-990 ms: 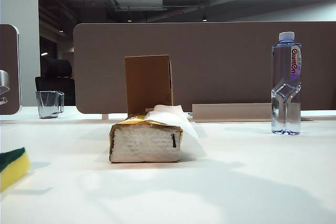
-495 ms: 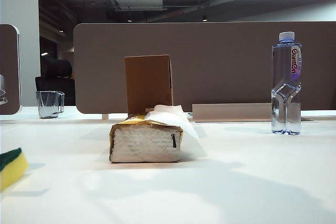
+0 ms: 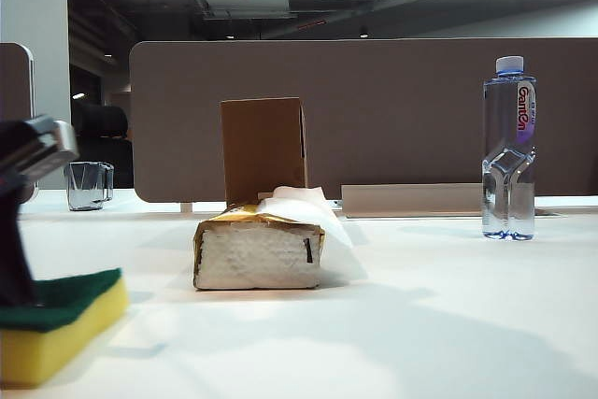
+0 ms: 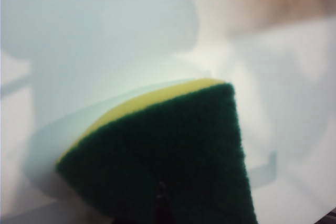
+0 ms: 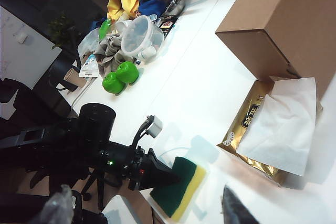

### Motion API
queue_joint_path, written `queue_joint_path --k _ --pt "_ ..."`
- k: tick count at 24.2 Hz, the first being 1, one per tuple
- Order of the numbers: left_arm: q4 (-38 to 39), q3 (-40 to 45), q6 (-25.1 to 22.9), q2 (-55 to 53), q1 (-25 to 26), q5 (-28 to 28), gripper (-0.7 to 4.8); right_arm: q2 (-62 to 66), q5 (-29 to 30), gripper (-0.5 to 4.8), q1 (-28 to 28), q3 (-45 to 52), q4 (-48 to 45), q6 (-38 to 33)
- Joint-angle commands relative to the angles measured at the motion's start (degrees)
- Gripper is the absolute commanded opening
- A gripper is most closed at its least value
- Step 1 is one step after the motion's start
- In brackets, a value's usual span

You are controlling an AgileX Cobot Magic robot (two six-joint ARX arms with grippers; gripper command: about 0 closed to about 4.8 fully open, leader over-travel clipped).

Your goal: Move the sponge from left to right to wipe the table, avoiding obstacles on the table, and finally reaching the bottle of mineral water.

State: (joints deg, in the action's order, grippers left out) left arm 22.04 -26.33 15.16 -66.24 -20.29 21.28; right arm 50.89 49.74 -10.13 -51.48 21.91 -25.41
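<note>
The sponge [image 3: 58,326], green layer up and yellow foam down, lies low over the white table [image 3: 420,324] at the near left. My left gripper [image 3: 15,289] comes down on it from above and is shut on it. In the left wrist view the green face [image 4: 173,156] takes up the lower middle of the picture and hides the fingers. The gold tissue pack [image 3: 260,251] sits mid-table, with the brown cardboard box [image 3: 263,149] upright behind it. The bottle of mineral water [image 3: 509,149] stands far right. My right gripper [image 5: 143,198] hangs open above the scene, holding nothing.
A clear glass mug [image 3: 86,184] stands at the back left. A brown partition [image 3: 392,109] runs along the table's far edge. The right wrist view shows a pile of toys and containers [image 5: 131,35] further along the table, beyond the box [image 5: 278,24].
My left gripper has swung into the exterior view from the left. It carried the sponge to the right, toward the tissue pack. The right arm has not moved.
</note>
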Motion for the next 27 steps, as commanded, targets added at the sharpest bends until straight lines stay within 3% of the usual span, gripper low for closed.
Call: queue_joint_path --k 1,14,19,27 --pt "-3.45 0.17 3.08 -2.40 -2.29 0.42 -0.06 -0.17 0.59 3.64 -0.04 -0.24 -0.74 0.37" --pt "-15.45 -0.09 13.09 -8.11 -13.20 0.39 -0.06 -0.17 0.87 3.64 -0.02 -0.24 -0.74 0.70" --pt "-18.71 -0.11 15.47 -9.03 -14.64 0.46 -0.05 -0.17 1.03 3.64 -0.02 -0.24 -0.72 1.44" --pt "-19.63 -3.04 15.45 -14.27 -15.12 1.70 -0.06 -0.17 1.07 3.64 -0.02 -0.24 -0.68 1.44"
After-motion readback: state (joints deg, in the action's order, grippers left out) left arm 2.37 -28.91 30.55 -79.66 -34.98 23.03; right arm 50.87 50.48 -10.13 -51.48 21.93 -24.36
